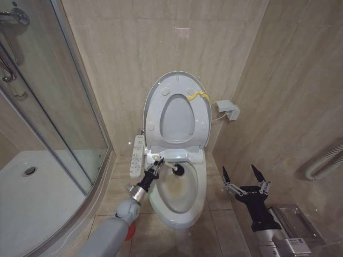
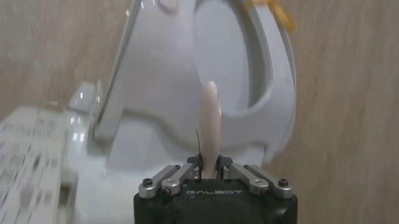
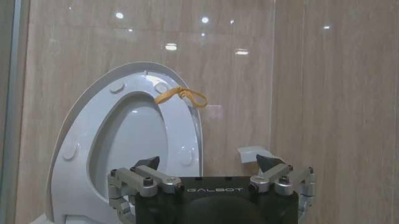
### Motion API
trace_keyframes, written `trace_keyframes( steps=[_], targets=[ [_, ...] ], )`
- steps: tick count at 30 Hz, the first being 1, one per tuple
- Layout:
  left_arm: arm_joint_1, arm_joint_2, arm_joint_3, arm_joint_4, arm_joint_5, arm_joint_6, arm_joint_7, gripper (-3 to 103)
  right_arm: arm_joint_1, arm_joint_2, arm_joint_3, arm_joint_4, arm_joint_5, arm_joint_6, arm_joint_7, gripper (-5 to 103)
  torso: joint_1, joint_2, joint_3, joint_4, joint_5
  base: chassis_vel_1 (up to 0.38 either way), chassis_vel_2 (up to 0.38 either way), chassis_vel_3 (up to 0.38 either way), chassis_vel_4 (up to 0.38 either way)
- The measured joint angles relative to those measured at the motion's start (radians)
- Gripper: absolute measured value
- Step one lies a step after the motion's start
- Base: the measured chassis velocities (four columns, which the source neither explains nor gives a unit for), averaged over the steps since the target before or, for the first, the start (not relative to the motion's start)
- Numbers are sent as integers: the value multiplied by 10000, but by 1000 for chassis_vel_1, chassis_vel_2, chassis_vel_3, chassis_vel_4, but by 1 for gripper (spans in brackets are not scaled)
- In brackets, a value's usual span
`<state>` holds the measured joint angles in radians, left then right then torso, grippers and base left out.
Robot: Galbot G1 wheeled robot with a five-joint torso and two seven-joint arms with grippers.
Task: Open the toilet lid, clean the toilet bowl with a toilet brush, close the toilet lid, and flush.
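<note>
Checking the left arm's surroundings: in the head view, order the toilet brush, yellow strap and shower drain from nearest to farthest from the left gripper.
1. toilet brush, held in the left gripper, over the bowl
2. yellow strap, on the raised lid
3. shower drain, far left

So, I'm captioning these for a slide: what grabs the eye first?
The raised toilet lid standing against the back wall, its yellow strap at the top edge. Below it, the left gripper holds the toilet brush at the back of the stained toilet bowl. The right gripper hovers open to the toilet's right.
</note>
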<state>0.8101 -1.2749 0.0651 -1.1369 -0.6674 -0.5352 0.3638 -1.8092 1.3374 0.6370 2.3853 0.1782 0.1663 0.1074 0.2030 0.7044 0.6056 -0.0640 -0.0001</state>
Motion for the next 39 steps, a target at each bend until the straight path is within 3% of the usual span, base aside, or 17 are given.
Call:
trace_keyframes(
  steps=[8,12,13,16,22,26,27,30,31,35,36,39],
  targets=[
    [412,496,49,-1436,-327,13,-186,16,0,0,0,0,0,0,0,100,-1,1,-1,-3,-1,0,0,0,0],
    [879,1387,56,-3235,-826,195,-341,16,0,0,0,0,0,0,0,100,-1,2,-2,-1,-1,0,0,0,0],
    [879,1387,56,-3235,-826,195,-341,16,0,0,0,0,0,0,0,100,-1,2,-2,-1,-1,0,0,0,0],
    [1499,2319,-240,-4662,-1141,387,-230,16,0,0,0,0,0,0,0,100,-2,2,-2,-1,-1,0,0,0,0],
    [2876,3509,-1040,-6511,-1074,522,-424,16,0,0,0,0,0,0,0,100,-1,2,-3,-1,-2,0,0,0,0],
    [5042,4663,-2624,-8596,-478,642,-1507,16,0,-1,0,0,0,0,0,100,-2,3,-3,2,-1,0,0,0,0],
    [5042,4663,-2624,-8596,-478,642,-1507,16,0,-1,0,0,0,0,0,100,-2,3,-3,2,-1,0,0,0,0],
    [7012,4798,-4261,-9893,394,994,-2522,16,0,0,0,0,0,0,1,100,-2,3,-2,-1,-3,0,0,0,0],
    [7012,4798,-4261,-9893,394,994,-2522,16,0,0,0,0,0,0,1,100,-2,3,-2,-1,-3,0,0,0,0],
    [9315,4048,-5486,-11623,1530,2153,-4337,16,0,0,0,-1,0,0,0,100,-3,3,-3,-1,1,0,0,0,0],
    [9315,4048,-5486,-11623,1530,2153,-4337,16,0,0,0,-1,0,0,0,100,-3,3,-3,-1,1,0,0,0,0],
    [10125,3197,-5646,-11963,2275,2396,-5035,16,0,-1,0,0,0,0,1,100,-3,3,-3,0,2,0,0,0,0]
  ],
)
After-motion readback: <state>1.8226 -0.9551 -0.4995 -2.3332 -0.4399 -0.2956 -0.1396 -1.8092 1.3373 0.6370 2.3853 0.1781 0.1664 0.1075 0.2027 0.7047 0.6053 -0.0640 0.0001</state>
